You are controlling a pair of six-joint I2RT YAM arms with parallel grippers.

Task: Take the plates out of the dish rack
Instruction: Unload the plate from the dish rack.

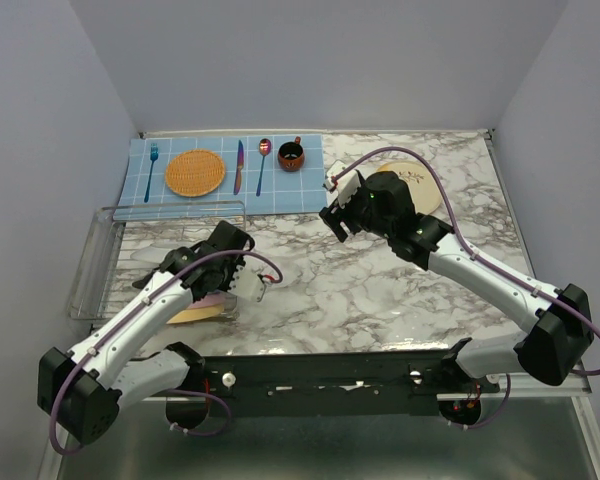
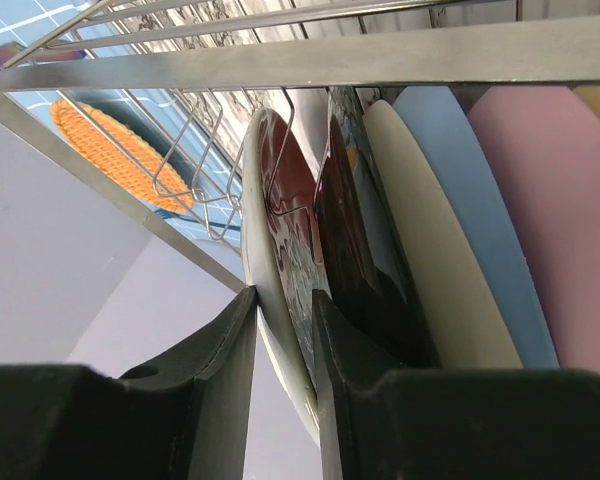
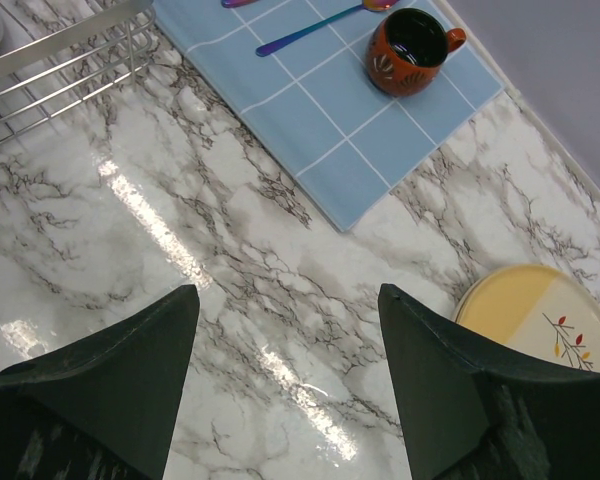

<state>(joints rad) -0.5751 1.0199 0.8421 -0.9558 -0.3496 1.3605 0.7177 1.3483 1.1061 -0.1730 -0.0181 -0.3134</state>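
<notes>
Dish rack (image 2: 280, 60), counter's (image 3: 230, 250) left: floral plate (image 2: 290, 250) endmost; beige plate (image 2: 430, 260), blue plate (image 2: 480, 220), pink plate (image 2: 560, 220) crowded alongside. Left fingers (image 2: 220, 380) straddled floral plate's rim, clamping uncertain. Right fingers (image 3: 130, 370) spread wide, empty, near cream plate (image 3: 535, 320).

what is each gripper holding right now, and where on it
Left gripper straddles the floral plate's rim; whether it is clamped cannot be told. Right gripper: open, empty.
</notes>
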